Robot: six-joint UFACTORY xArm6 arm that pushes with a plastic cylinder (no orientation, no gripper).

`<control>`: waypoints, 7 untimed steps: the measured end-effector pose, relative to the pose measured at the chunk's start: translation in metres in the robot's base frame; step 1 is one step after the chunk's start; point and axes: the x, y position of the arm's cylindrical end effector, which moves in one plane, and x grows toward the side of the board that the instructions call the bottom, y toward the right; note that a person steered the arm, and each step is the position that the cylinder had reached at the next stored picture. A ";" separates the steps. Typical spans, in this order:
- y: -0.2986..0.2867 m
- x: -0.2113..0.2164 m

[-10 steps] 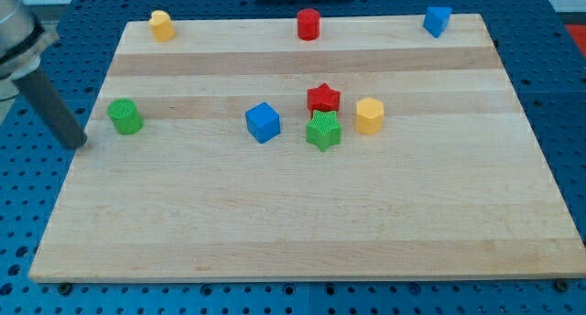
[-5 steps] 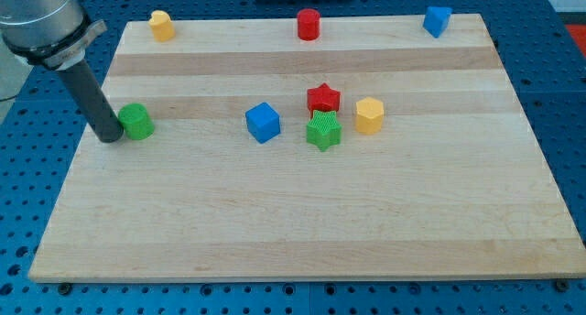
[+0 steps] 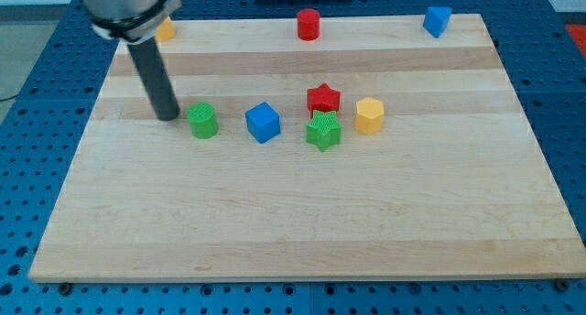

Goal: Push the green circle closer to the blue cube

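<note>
Left of centre in the frame, my tip is set just beside the green circle, on its left and perhaps touching it; no claw is fitted, so no opening can be told. Over the last second the circle has been pushed from the board's left edge to near the blue cube. The task is judged nearly done.

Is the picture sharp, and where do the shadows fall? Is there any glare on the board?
Camera view: sharp overall, the green circle and blue cube have crisp edges; only the arm's top by the frame edge looks slightly soft. Lighting is even, shadows are faint and short beside each block and my tip. No strong glare on the wooden board.
</note>
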 end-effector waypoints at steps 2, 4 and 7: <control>0.020 0.017; 0.095 0.006; 0.087 -0.002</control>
